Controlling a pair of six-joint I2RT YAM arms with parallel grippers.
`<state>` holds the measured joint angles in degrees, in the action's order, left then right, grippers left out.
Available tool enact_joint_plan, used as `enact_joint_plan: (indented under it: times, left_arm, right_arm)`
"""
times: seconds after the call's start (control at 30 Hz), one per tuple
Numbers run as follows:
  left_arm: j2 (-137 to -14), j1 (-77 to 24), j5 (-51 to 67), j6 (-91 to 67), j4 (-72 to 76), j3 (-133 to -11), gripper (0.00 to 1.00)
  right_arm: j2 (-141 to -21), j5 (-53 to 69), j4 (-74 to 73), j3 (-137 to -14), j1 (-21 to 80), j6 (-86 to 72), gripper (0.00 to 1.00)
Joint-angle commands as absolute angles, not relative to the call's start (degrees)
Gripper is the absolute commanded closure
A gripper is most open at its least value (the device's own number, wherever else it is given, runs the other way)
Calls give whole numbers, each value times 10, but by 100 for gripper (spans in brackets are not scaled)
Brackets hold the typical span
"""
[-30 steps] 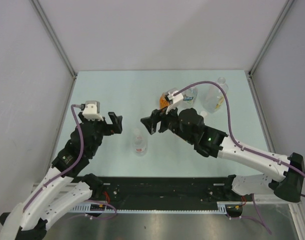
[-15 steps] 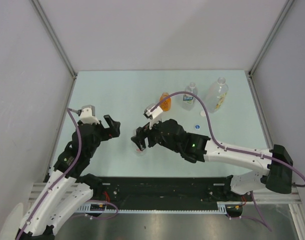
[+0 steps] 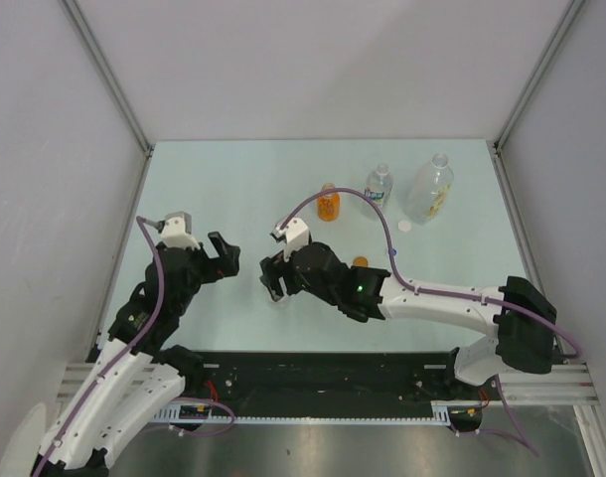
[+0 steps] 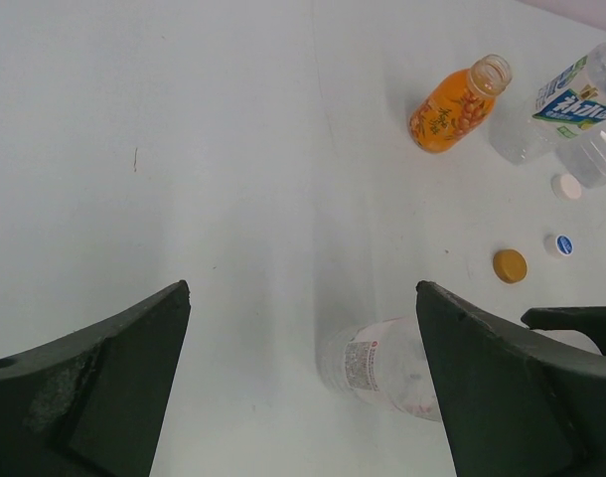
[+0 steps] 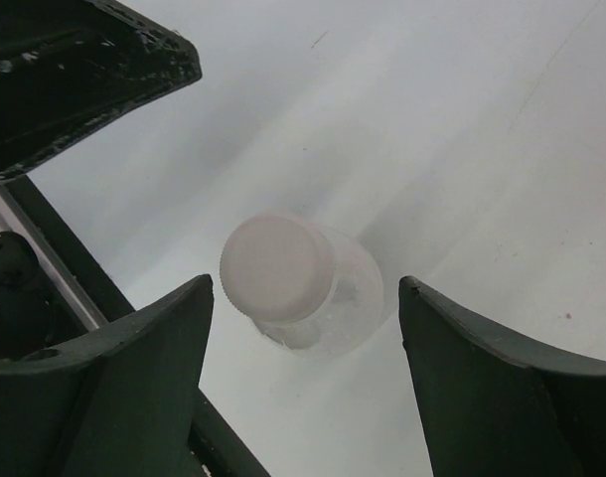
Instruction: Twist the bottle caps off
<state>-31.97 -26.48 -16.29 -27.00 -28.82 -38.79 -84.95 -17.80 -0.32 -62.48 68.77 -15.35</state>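
The pale green table (image 3: 214,189) lies under me. My right claw (image 3: 274,279) hangs over the small clear bottle (image 4: 382,363), jaws spread either side of its white cap (image 5: 276,266) without touching it. My left claw (image 4: 303,288) gapes just left of that bottle, holding nothing. If I twist now, I reckon the unbraced bottle spins or tips. The cap looks finely ribbed and fully seated, and the label has red print.

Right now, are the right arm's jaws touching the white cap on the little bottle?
Apart. The right wrist view shows a visible gap between the white cap and the jaws on both sides.
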Motion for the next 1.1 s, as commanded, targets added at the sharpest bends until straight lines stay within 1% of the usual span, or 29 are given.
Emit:
enact_joint_plan:
  times: [0.0,0.07,0.17,0.2,0.27,0.3,0.4,0.43,0.53,0.57,0.6,0.63,0.67,0.7,0.73,0.77,0.8,0.87,0.9,0.93,0.97,1.0,1.07]
  left_arm:
    - [-307,-258,-168,-267,-289,-394,0]
    - [-305,-259,-168,-265,-291,-395,0]
    - [-302,-259,-165,-265,-291,-393,0]
    - [-301,-259,-164,-265,-291,-392,0]
    - [-301,-259,-160,-265,-290,-390,0]
    - [-301,-259,-159,-265,-288,-390,0]
    - [-299,-259,-153,-261,-287,-391,0]
    - [-298,-259,-148,-259,-284,-392,0]
    - [-295,-259,-126,-229,-270,-400,0]
    - [-297,-259,-101,-222,-265,-403,0]
    - [-298,-259,-82,-215,-258,-411,0]
    - [-298,-259,-63,-205,-241,-415,0]
    - [-298,-259,-15,-202,-229,-417,0]
    - [-297,-259,18,-200,-213,-419,0]
    - [-297,-259,50,-197,-175,-421,0]
    - [-298,-258,92,-198,-152,-420,0]
    - [-300,-259,158,-202,-125,-416,0]
    - [-307,-259,225,-227,-38,-408,0]
    - [-311,-259,282,-234,-10,-401,0]
    - [-327,-260,306,-247,45,-399,0]
    - [-337,-260,330,-251,67,-397,0]
    - [-349,-260,390,-253,82,-402,0]
    - [-386,-259,449,-255,131,-407,0]
  right_arm:
    - [-863,-207,32,-655,690,-143,22]
    - [-872,-211,41,-658,689,-141,24]
    - [-880,-214,51,-660,687,-138,31]
    - [-881,-216,54,-660,687,-139,38]
    - [-882,-216,59,-660,686,-137,47]
    - [-882,-215,60,-660,686,-138,56]
    - [-875,-223,56,-660,688,-139,64]
    - [-869,-229,47,-660,689,-140,68]
    - [-832,-258,16,-660,691,-143,76]
    - [-817,-276,5,-660,691,-145,78]
    - [-788,-281,3,-659,692,-148,84]
    - [-769,-287,-32,-659,691,-147,87]
    - [-753,-300,-45,-659,690,-150,89]
    - [-719,-302,-58,-659,688,-157,98]
    - [-703,-301,-85,-659,678,-170,100]
    - [-688,-285,-99,-658,667,-184,100]
    - [-670,-270,-111,-657,656,-195,100]
    - [-625,-225,-138,-650,621,-237,100]
    - [-611,-206,-144,-647,611,-250,100]
    - [-586,-185,-152,-643,599,-270,100]
    - [-576,-152,-158,-641,581,-282,100]
    - [-565,-139,-169,-640,574,-290,100]
    - [-537,-107,-177,-638,561,-307,100]
